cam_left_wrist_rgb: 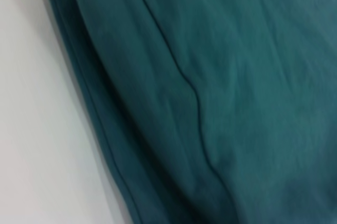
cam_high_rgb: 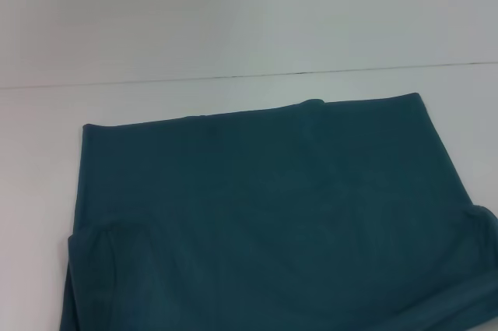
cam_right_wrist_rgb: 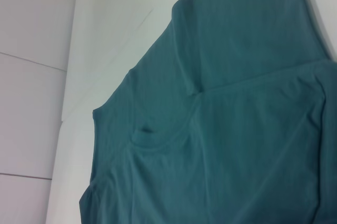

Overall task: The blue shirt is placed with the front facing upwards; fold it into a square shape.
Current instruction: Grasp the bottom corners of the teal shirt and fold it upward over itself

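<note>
1. Shirt first: the blue shirt [cam_high_rgb: 272, 214] lies on the white table [cam_high_rgb: 233, 19] under my two hands. It fills most of what my head sees in front of me.

2. I see one unbroken layer over the middle of the cloth, and only plain teal shows. No white letters show, so I think the front is tucked inside.

3. Sleeves poke out a little at the two near corners, one on my left side and one on my right. They sit there because the sleeves got bunched.

4. My left gripper is not in any picture. Its wrist camera is very close above the shirt's left edge [cam_left_wrist_rgb: 95, 129], where a few layers are stacked beside the table. I cannot tell if its fingers are spread or pressed together.

5. My right gripper is not in any picture either. Its wrist camera looks from higher up, over the collar [cam_right_wrist_rgb: 158, 139], which curves across the cloth. I cannot tell its fingers either.

6. I think the job is about half done. The shirt is a long shape now, not a square. I guess the near end must go over the far end next.
</note>
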Controlling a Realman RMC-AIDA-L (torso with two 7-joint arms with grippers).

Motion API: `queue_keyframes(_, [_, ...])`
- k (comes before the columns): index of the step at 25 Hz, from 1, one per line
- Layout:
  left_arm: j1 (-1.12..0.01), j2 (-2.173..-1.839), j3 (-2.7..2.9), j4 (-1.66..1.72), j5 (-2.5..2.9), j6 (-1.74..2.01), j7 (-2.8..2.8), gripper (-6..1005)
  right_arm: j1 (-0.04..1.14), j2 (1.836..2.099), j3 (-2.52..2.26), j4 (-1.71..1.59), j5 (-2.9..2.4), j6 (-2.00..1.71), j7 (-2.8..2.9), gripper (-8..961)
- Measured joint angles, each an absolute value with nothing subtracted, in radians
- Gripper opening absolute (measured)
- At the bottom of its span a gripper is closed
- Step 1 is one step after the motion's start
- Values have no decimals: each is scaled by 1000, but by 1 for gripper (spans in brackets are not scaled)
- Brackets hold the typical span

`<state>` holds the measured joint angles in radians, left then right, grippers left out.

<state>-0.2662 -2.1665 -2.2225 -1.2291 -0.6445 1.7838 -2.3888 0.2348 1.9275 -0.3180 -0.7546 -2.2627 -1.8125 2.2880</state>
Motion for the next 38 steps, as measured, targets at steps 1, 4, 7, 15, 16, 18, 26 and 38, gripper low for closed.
queue_keyframes(1, [-267, -2166, -2223, -1229, -644, 1784, -2390, 597, 234, 1928, -317, -755, -2263, -1813, 2288, 48])
queue_keyframes(4, [-268, -2166, -2229, -1230, -644, 1784, -2398, 531, 233, 1928, -315, -755, -2263, -1813, 2289, 48])
queue_keyframes(7, [-265, -2166, -2236, -1234, -649, 1792, -2410, 464, 233, 1927, -314, -755, -2263, -1813, 2289, 48])
queue_keyframes(15, [-285, -2167, -2319, -1214, -652, 1816, -2431, 160, 246, 1925, -313, -755, -2259, -1826, 2287, 48])
queue_keyframes(16, [-285, -2167, -2321, -1213, -652, 1816, -2431, 121, 247, 1925, -313, -755, -2258, -1827, 2286, 48])
queue_keyframes(18, [-285, -2168, -2323, -1213, -652, 1816, -2431, 44, 249, 1925, -313, -755, -2258, -1827, 2286, 48])
queue_keyframes(26, [-296, -2168, -2360, -1214, -661, 1838, -2456, -1, 253, 1925, -313, -755, -2258, -1827, 2287, 47])
queue_keyframes(38, [-323, -2152, -2434, -1177, -695, 1841, -2476, -1, 254, 1916, -213, -753, -2249, -1863, 2293, 47])
